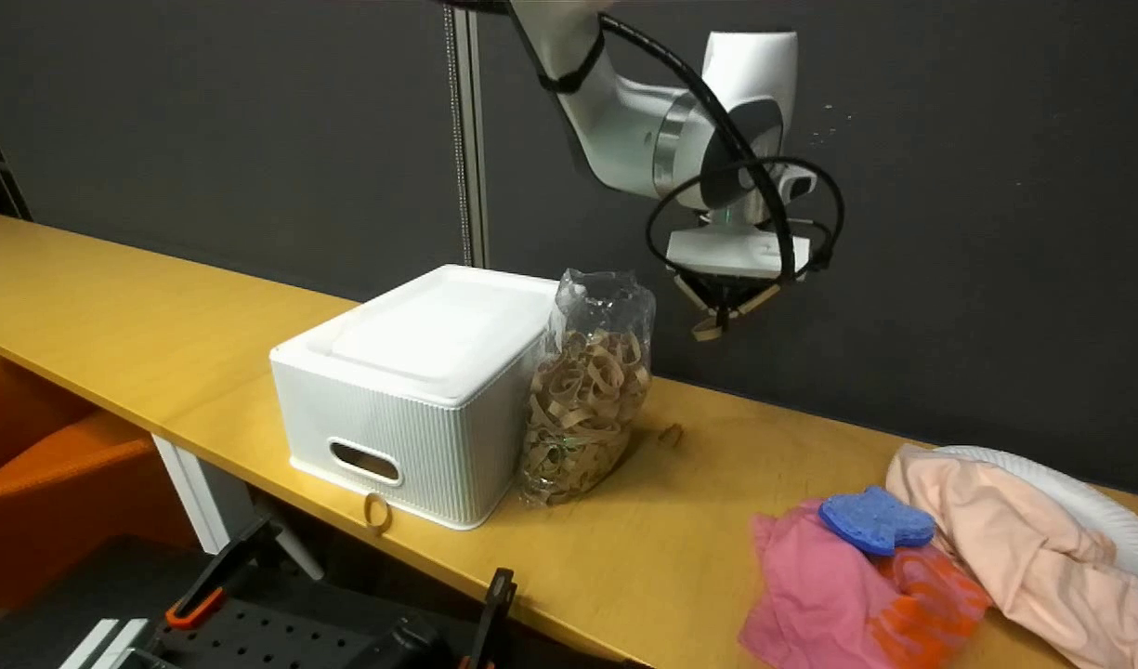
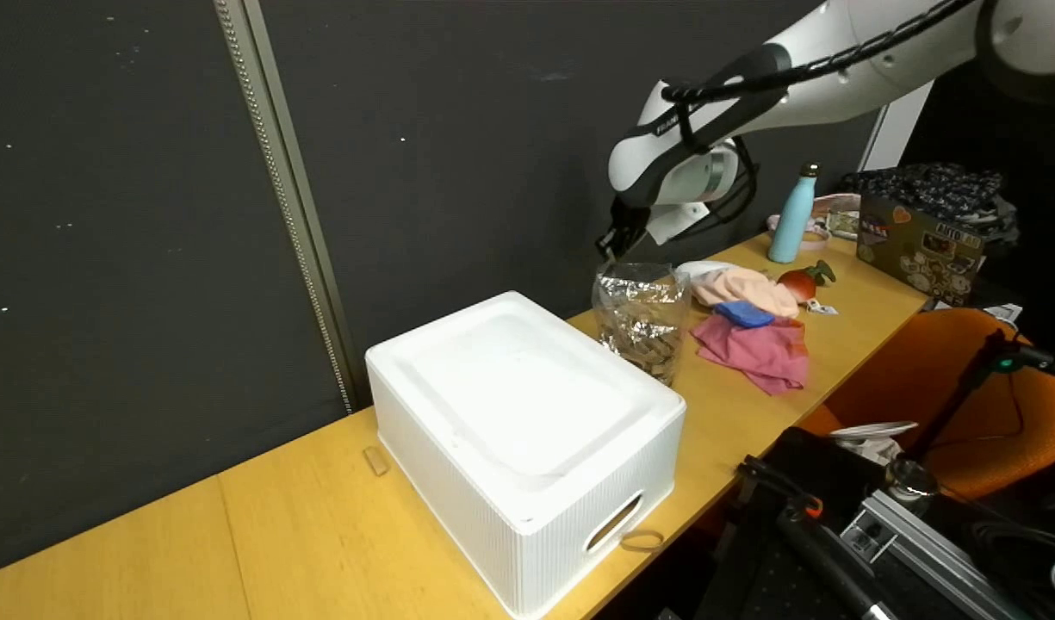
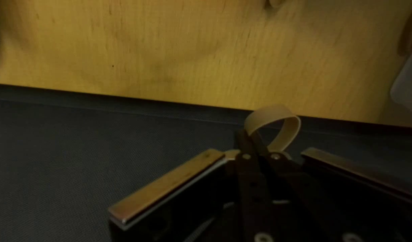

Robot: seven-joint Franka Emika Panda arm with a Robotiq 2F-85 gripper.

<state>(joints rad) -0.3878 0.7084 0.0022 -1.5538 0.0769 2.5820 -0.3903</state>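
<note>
My gripper (image 3: 249,135) is shut on a tan rubber band (image 3: 269,113), whose loop sticks out past the fingertips in the wrist view. In an exterior view the same band (image 1: 707,331) hangs under the gripper (image 1: 723,319), in the air near the table's back edge and the dark wall. A clear plastic bag (image 1: 582,409) full of tan bands stands upright on the table, lower than the gripper and beside the white ribbed box (image 1: 420,372). From another side, the gripper (image 2: 611,251) appears just above the bag's open-looking top (image 2: 641,288).
Loose bands lie beside the bag (image 1: 671,434), by the box's front (image 1: 377,511) and on its far side (image 2: 375,461). A pink cloth (image 1: 805,581), blue sponge (image 1: 873,518), peach cloth (image 1: 1005,520) and white plate (image 1: 1124,531) share the table with a blue bottle (image 2: 792,220).
</note>
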